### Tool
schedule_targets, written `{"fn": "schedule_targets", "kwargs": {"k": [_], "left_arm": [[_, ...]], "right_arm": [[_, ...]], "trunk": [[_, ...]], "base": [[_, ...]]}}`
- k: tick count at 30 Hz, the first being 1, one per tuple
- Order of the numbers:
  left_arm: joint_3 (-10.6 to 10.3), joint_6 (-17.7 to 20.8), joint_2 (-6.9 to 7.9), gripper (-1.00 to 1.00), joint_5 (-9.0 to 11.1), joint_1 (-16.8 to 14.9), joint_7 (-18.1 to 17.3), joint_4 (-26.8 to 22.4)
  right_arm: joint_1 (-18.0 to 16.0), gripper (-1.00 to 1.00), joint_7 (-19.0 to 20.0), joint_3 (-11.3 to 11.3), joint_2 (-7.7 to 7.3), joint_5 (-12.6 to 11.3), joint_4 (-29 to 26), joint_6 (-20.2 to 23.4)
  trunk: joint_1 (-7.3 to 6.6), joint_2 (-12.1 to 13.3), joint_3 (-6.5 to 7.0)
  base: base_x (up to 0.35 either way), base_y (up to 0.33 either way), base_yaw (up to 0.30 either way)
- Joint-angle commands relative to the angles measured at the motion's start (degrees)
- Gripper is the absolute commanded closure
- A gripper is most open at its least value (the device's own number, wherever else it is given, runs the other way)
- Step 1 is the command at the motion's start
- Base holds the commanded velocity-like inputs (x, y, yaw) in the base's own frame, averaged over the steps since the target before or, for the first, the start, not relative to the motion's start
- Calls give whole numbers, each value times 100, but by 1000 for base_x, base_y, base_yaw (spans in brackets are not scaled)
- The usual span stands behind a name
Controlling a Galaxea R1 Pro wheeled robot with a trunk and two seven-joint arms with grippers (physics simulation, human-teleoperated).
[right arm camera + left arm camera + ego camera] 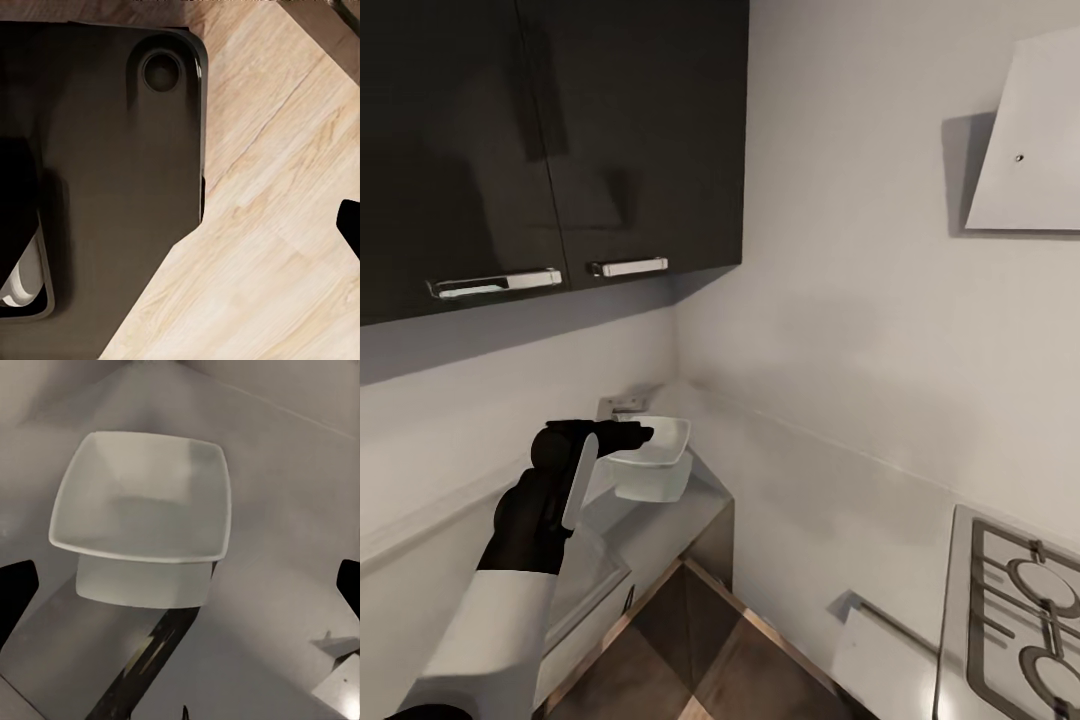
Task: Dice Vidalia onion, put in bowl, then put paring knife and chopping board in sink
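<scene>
Presently the left claw [622, 433] is hovering low and left of centre in the head view, reaching toward the white bowl [652, 457], which is sitting on the grey worktop [675, 515] in the corner beneath the dark wall cabinets [550, 150]. In the left wrist view the bowl [142, 510] is lying in the upper middle of the frame, apparently empty, with the two dark fingertips [15, 589] showing far apart at the left and right edges, so that claw is standing wide and holding nothing. The right claw's state I cannot tell; its wrist camera is looking down on the robot's dark base [105, 187] above a pale wooden floor [277, 247]. A hob [1020, 610] is showing at lower right. Judging by this, the robot is surveying the bowl's corner, and the onion step is not yet under way; the next move calls for finding the sink.
</scene>
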Motion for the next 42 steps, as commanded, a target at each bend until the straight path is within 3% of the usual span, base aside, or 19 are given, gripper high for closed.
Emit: {"fn": "schedule_targets", "kwargs": {"k": [1,24,42], "left_arm": [[1,24,-1,-100,2,-3,0,-4],[1,24,-1,-100,2,-4,0,-4],[1,24,-1,-100,2,-2,-2,12]], "right_arm": [[-3,-100,3,2,-1,-2,8,-25],[-2,-100,3,2,-1,-2,14,-25],[100,-100,3,2,8,-1,364,36]], "trunk": [[4,-12,-11],[4,-12,-11],[4,-12,-11]], "base": [[11,0,0],[38,25,0],[0,0,0]]}}
